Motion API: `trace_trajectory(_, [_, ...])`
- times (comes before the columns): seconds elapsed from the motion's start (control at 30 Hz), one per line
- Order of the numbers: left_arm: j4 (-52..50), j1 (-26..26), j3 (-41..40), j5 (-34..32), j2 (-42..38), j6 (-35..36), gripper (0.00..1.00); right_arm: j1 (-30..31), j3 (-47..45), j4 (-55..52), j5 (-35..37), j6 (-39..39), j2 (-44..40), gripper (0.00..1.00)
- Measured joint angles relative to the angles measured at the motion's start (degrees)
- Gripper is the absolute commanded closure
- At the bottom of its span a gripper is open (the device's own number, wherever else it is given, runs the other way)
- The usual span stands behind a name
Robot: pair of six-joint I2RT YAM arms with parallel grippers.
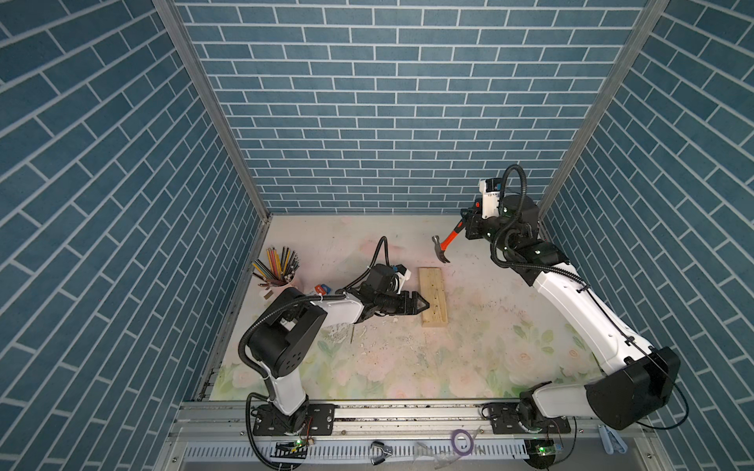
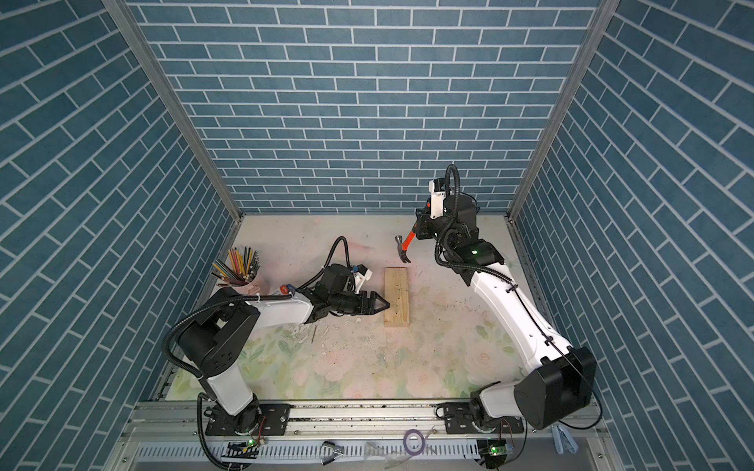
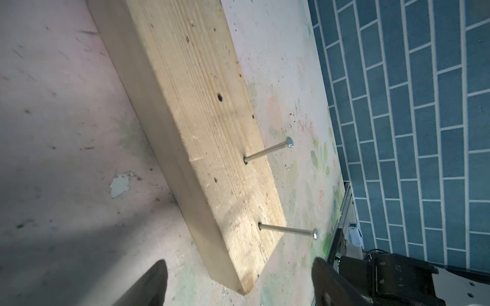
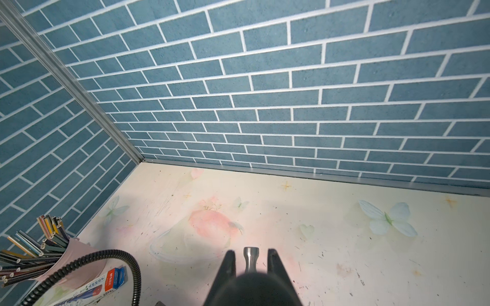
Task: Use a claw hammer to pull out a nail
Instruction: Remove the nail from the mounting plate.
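The claw hammer (image 1: 446, 244) (image 2: 405, 244) hangs in the air at the back right, steel head down, orange handle slanting up into my right gripper (image 1: 465, 225) (image 2: 420, 229), which is shut on the black end. In the right wrist view the hammer's round face (image 4: 251, 258) pokes out between the fingers of the right gripper (image 4: 251, 251). A pale wood block (image 1: 433, 295) (image 3: 201, 119) lies mid-table. Two nails stand out of it: one nail (image 3: 267, 152) near its middle, another nail (image 3: 287, 230) by its near end. My left gripper (image 1: 424, 304) (image 3: 238, 262) is open at the block's left edge, holding nothing.
A pink cup of coloured pencils (image 1: 277, 269) (image 4: 39, 251) stands at the left wall, with a small box (image 1: 320, 289) beside it. A loose nail (image 1: 351, 334) lies on the table under the left arm. Blue brick walls close three sides.
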Motion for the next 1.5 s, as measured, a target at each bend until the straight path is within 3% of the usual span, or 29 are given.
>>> trace_trajectory(0.3, [1.01,-1.49,3.72,-0.07,5.25,-0.81,0.27,1.29,-5.57,3.21,3.37,1.88,-1.49,1.00])
trace_trajectory(0.67, [1.25,-1.75,3.72,-0.72,6.62,-2.54,0.56,6.34,-9.86,8.57,8.68,1.88,-1.46,1.00])
trace_trajectory(0.93, [1.20,-1.73,3.72,-1.42,6.95,-3.76,0.63,6.78,-12.61,11.67,11.76,1.73,-1.46,1.00])
trace_trajectory(1.5, [1.09,-1.68,3.91,-1.79,6.95,-4.70,0.64,8.28,-18.36,21.29,15.15,1.70,1.60,1.00])
